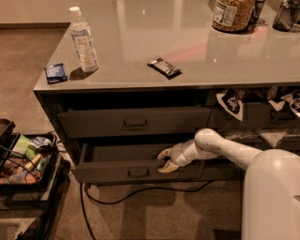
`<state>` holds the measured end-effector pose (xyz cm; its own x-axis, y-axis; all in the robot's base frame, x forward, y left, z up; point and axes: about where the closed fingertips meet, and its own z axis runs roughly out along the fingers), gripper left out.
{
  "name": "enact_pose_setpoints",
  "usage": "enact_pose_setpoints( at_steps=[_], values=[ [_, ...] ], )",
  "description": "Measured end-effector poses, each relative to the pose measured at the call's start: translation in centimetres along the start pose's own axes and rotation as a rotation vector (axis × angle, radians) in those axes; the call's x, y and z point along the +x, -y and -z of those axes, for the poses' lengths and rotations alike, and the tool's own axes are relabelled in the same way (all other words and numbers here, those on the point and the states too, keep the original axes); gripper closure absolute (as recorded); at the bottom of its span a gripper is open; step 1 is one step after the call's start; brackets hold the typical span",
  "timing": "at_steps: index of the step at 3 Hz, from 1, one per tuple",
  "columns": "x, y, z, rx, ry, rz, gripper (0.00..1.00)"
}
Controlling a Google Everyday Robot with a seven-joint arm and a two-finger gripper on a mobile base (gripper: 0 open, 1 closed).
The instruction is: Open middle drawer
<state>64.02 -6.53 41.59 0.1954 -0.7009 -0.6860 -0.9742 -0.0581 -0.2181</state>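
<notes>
The middle drawer (108, 172) is the lower wide dark grey drawer under the counter. It has a small dark pull (138, 172) at its centre and stands pulled out a short way, showing a strip of its inside. My gripper (165, 161) reaches in from the right on a white arm (220, 147). Its tan fingers (168, 168) straddle the top edge of the drawer's front, one inside and one in front, just right of the pull.
Another drawer (93, 123) with a larger handle (136, 123) sits above. The counter top (197, 47) holds a water bottle (83, 40), a blue packet (55, 73), a dark snack bar (164, 68) and a jar (233, 14). A bin of items (23, 159) stands at the left. A black cable (140, 193) lies on the floor.
</notes>
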Motion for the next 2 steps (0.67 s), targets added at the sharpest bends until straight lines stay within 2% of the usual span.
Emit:
enact_pose_setpoints(
  at_steps=[1, 2],
  values=[
    [-0.2, -0.6, 0.0, -0.005, 0.004, -0.005, 0.48],
    [-1.9, -4.4, -0.2, -0.058, 0.037, -0.027, 0.51]
  ],
)
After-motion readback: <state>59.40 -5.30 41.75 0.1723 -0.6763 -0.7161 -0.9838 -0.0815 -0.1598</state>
